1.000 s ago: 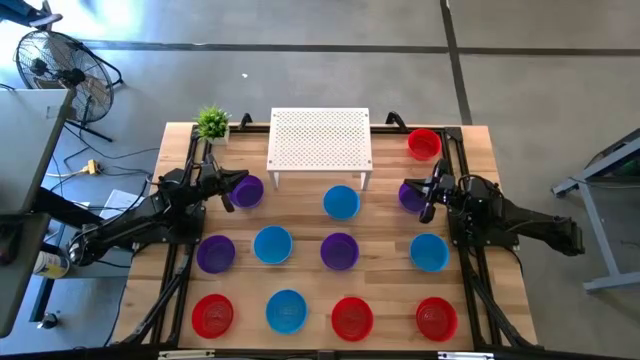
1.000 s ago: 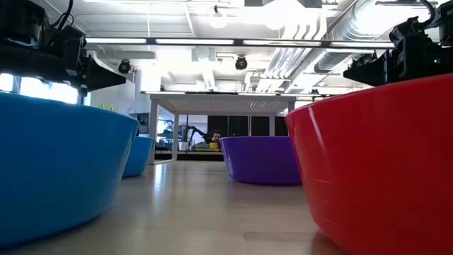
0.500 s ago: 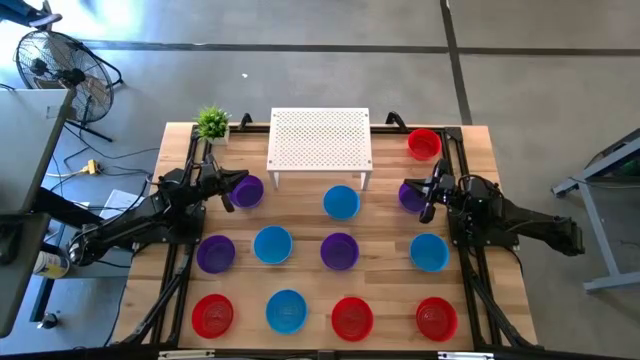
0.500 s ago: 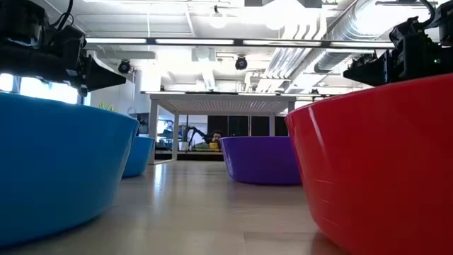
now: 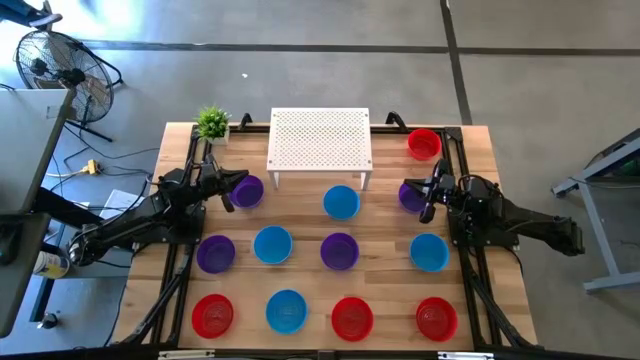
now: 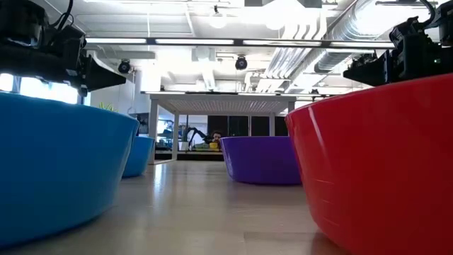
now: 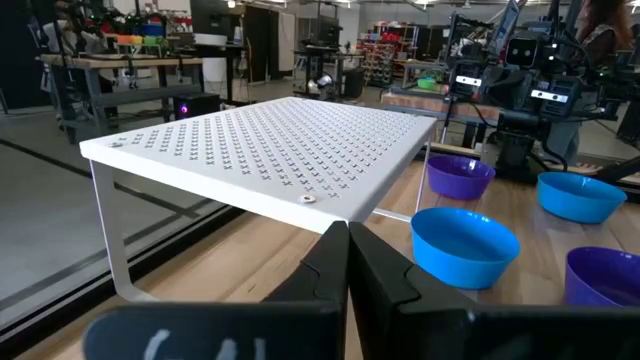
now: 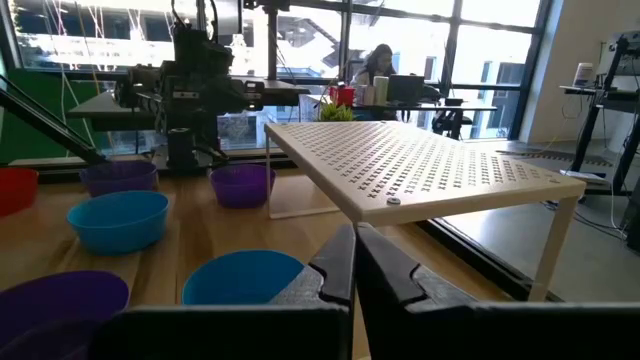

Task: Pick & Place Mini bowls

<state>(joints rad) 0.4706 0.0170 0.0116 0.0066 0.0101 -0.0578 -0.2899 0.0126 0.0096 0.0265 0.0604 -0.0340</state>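
The left gripper (image 5: 226, 192) has its jaws squeezed tight together, and they hold nothing. It hangs above the counter (image 5: 385, 235), at the near edge of a purple bowl (image 5: 247, 191). Straight ahead of these jaws, a little way off, stands the white stand with holes (image 5: 320, 141). A blue bowl (image 5: 341, 202) sits ahead too, just in front of the stand.

The right gripper (image 5: 426, 198) is the same. Its jaws are clenched and empty, and they hang at the edge of another purple bowl (image 5: 410, 196). The stand is ahead of them from the other side. A red bowl (image 5: 424, 143) sits beside these jaws, toward the far corner of the counter.

Farther from both pairs of jaws, more bowls sit in rows. In the middle row there is a purple one (image 5: 215, 254), a blue one (image 5: 272, 244), a purple one (image 5: 339, 251) and a blue one (image 5: 429, 252). In the row farthest from the stand there is a red one (image 5: 212, 315), a blue one (image 5: 286, 311) and two more red ones (image 5: 352, 317) (image 5: 436, 318). A small green plant (image 5: 211, 123) stands in the corner by the stand.

It looks like no bowl has been picked up yet. Both arms seem to be waiting. Next, I think one pair of jaws must open, go down over the rim of the closest bowl, and pinch it.
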